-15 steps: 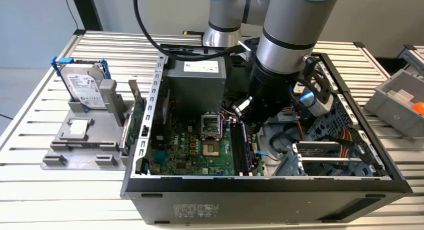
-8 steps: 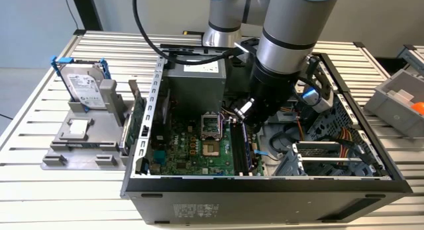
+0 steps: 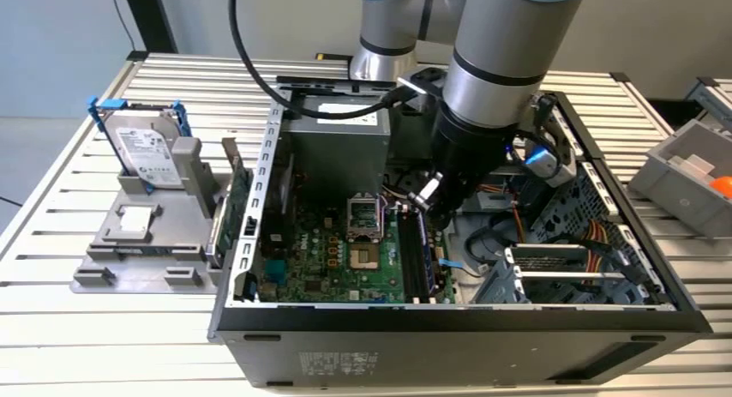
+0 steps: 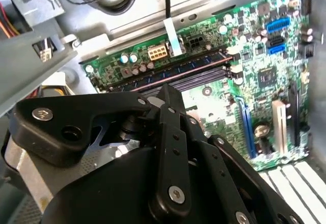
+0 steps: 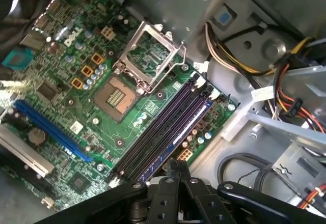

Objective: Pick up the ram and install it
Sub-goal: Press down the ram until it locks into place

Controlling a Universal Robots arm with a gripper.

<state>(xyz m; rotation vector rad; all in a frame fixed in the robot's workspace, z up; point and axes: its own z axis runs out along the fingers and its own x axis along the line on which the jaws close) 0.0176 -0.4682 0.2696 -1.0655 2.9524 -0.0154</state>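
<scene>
The ram is a thin blue-green stick lying in the memory slot closest to the motherboard's edge, beside the dark empty slots. The second wrist view shows the ram as a bluish strip with small chips, level along its slot. My gripper hangs just above the slots inside the open computer case. Its black fingertips are shut together with nothing between them. In the exterior view the gripper is low over the memory slots, next to the processor socket.
A silver hard drive in a blue-tabbed frame stands on a grey holder at the exterior view's left. A green expansion card leans beside the case wall. Cable bundles and the drive cage crowd the case. A grey bin sits at the right.
</scene>
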